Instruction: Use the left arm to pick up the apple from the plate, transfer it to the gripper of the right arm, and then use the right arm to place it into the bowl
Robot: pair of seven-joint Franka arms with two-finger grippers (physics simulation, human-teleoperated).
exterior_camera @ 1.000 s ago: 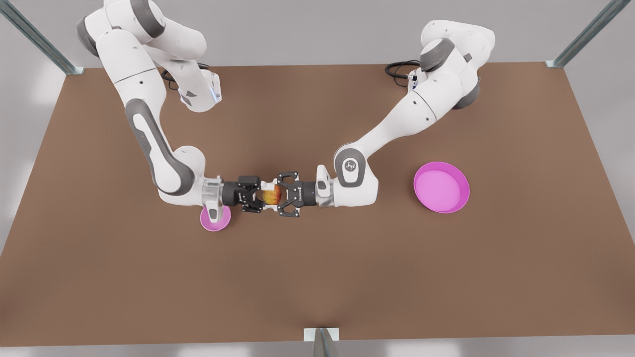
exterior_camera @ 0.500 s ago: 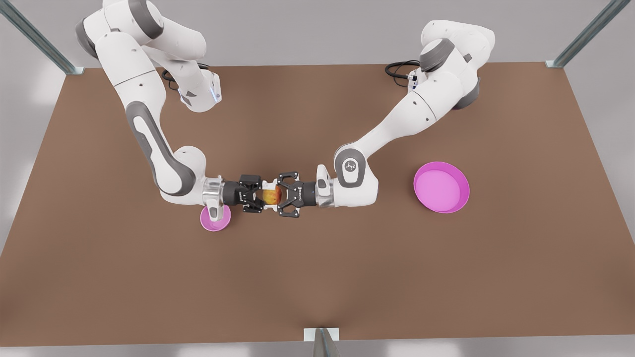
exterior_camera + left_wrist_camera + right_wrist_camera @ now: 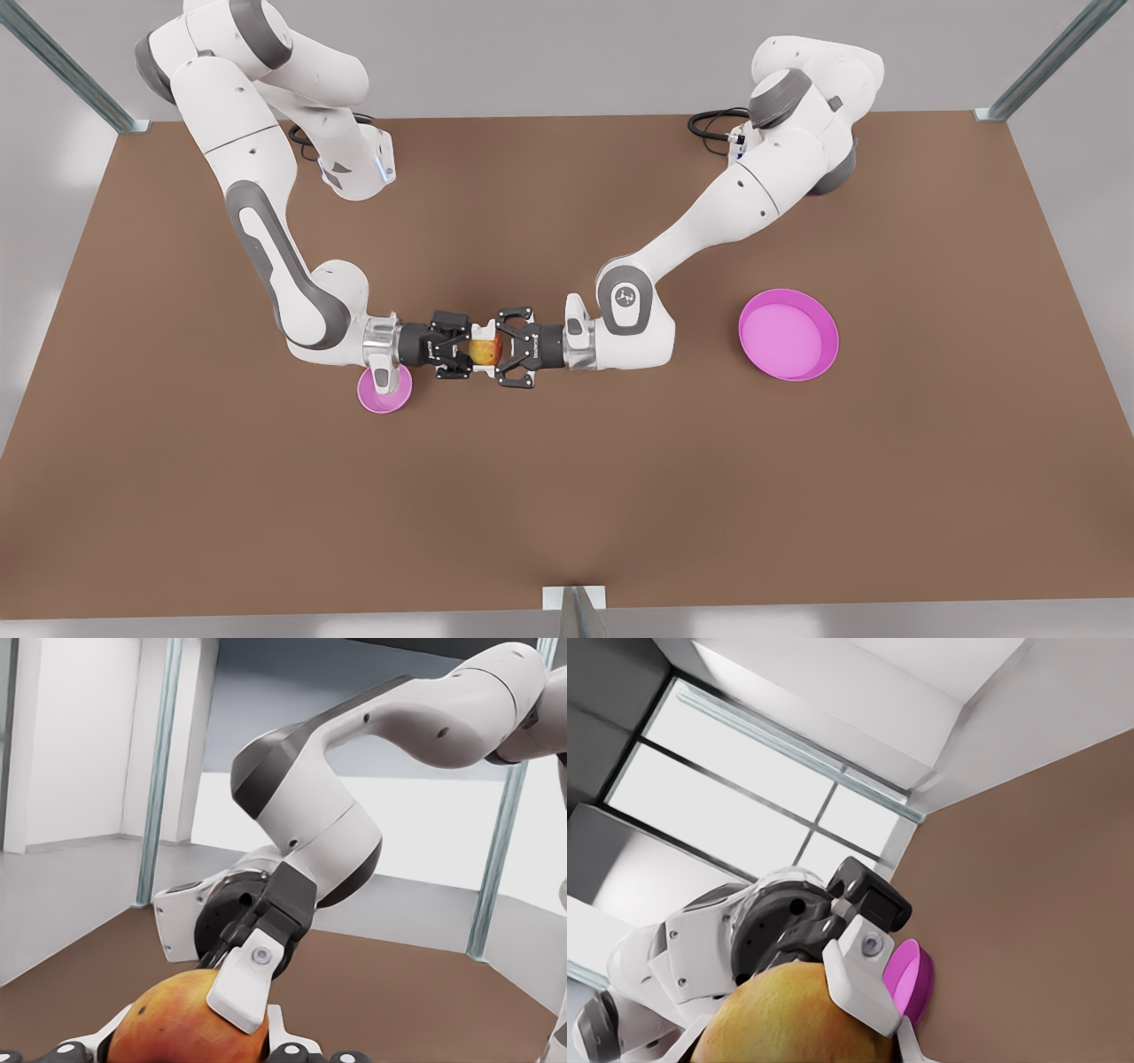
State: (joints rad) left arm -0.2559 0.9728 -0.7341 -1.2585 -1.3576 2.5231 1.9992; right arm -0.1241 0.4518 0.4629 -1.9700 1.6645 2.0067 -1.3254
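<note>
The reddish-orange apple (image 3: 484, 354) hangs above the table's middle between two grippers that face each other. My left gripper (image 3: 493, 349) reaches in from the front view's right and is shut on it. My right gripper (image 3: 473, 350) comes from the front view's left and stands open around the same apple. In the left wrist view a right finger (image 3: 244, 983) lies over the apple (image 3: 177, 1023). In the right wrist view a left finger (image 3: 864, 979) rests against the apple (image 3: 788, 1019). The bare plate (image 3: 788, 335) (image 3: 914, 979) sits at the front view's right. The bowl (image 3: 390, 400) is partly hidden under the right arm's wrist.
The brown table (image 3: 567, 496) stretches wide in front of the grippers. A black cable (image 3: 713, 124) coils by the left arm's base at the back edge. Metal posts stand at the back corners, and a bracket (image 3: 574, 602) sits at the middle of the front edge.
My right gripper has crept a little toward the front view's right, closing in over the apple, so less of the fruit shows between the two grippers. The left arm has barely shifted.
</note>
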